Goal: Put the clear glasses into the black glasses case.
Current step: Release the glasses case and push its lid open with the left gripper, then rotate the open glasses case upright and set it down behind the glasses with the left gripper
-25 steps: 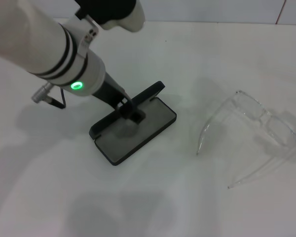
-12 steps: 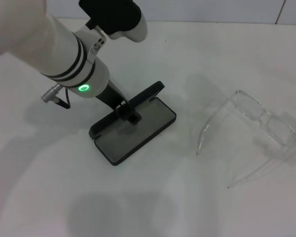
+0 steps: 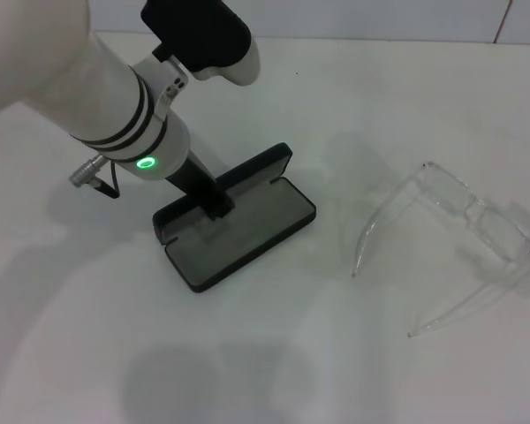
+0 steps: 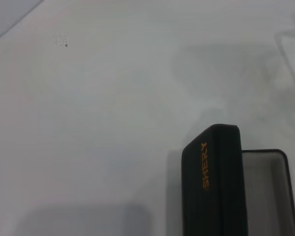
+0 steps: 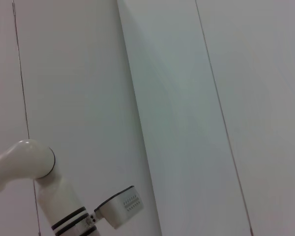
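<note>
The black glasses case (image 3: 258, 228) lies open at the table's middle, grey lining up, its lid (image 3: 247, 173) standing nearly upright along the far side. My left gripper (image 3: 215, 207) reaches down from the upper left and touches the lid's inner face near its middle. In the left wrist view the lid (image 4: 215, 183) with orange "SHERY" lettering stands edge-on beside the grey lining (image 4: 265, 196). The clear glasses (image 3: 464, 216) rest on the table to the right of the case, arms unfolded toward the front. My right gripper is out of view.
The white table (image 3: 274, 353) stretches around the case and glasses. The left arm's white forearm (image 3: 115, 97) with its green light hangs over the table's back left. The right wrist view shows only a white wall and the far left arm (image 5: 59, 206).
My left gripper has moved down and a little to the left. The case's left end has slid a little left. The glasses have not moved.
</note>
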Motion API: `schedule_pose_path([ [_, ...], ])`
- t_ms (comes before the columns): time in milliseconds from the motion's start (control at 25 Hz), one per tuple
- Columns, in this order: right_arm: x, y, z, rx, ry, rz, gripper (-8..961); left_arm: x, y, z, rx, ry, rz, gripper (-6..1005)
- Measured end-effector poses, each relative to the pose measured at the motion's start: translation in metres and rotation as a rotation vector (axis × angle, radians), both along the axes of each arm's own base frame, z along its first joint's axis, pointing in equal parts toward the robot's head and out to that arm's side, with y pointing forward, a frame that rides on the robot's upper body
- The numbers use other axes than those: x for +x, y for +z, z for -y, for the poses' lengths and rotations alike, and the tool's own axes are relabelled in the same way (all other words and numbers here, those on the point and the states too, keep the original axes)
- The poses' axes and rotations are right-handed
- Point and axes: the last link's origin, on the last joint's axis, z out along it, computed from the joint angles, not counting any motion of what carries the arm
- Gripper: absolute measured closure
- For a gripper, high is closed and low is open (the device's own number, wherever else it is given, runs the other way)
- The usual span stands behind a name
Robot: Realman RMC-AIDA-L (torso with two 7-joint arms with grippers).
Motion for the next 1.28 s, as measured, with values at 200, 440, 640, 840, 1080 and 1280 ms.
schedule_pose_path([
  [200, 0.0, 0.0, 0.0, 0.005, -0.002, -0.004, 72, 0.005, -0.003, 0.004, -0.015, -0.031, -0.007, 720],
  [440, 0.004, 0.006, 0.005, 0.046, -0.016, -0.026, 72, 0.017, -0.002, 0.013, -0.033, -0.118, -0.006, 805],
  [640, 0.01, 0.017, 0.022, 0.157, -0.001, -0.104, 72, 0.026, -0.003, 0.035, -0.081, -0.34, -0.041, 813],
  [840, 0.014, 0.029, 0.041, 0.264, 0.017, -0.159, 72, 0.03, -0.012, 0.048, -0.07, -0.508, -0.102, 828],
  [1080, 0.017, 0.03, 0.048, 0.288, 0.004, -0.164, 73, 0.028, -0.022, 0.049, -0.084, -0.59, -0.12, 892],
  [1280, 0.017, 0.03, 0.049, 0.288, 0.002, -0.165, 73, 0.025, -0.032, 0.048, -0.09, -0.654, -0.122, 908],
])
